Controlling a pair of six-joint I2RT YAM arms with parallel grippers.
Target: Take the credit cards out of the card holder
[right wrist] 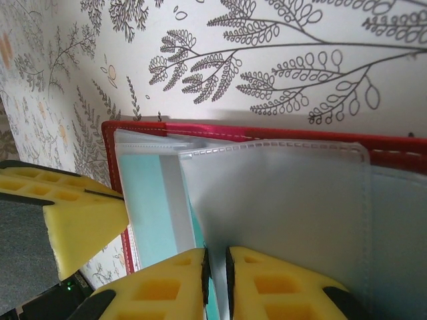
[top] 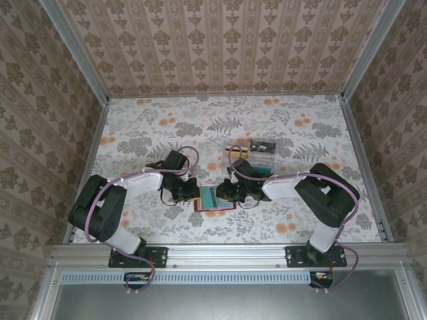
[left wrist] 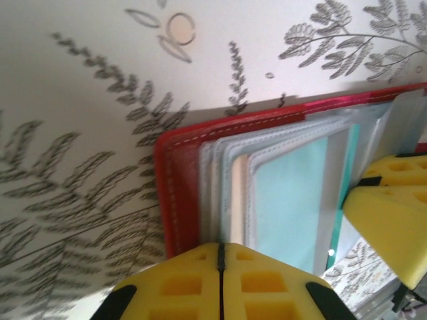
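- The card holder [top: 215, 202] lies open on the counter [top: 300, 127] between both arms, with its long axis running left to right.
- The left gripper [left wrist: 220, 270] has its jaws nearly shut at the sleeves, just inside the holder's red left edge.
- The right gripper [right wrist: 215, 273] has its jaws part open around a clear sleeve [right wrist: 280, 193].
- The teal card [left wrist: 293, 200] sits in a pocket just left of the right jaws.
- The wrist views show the layered sleeves, which look too small from above.

No readable text, label or number anywhere.

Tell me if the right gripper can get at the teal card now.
Probably not yet. The teal card sits sleeved inside the card holder, and the right gripper is part open around a clear sleeve flap beside it.
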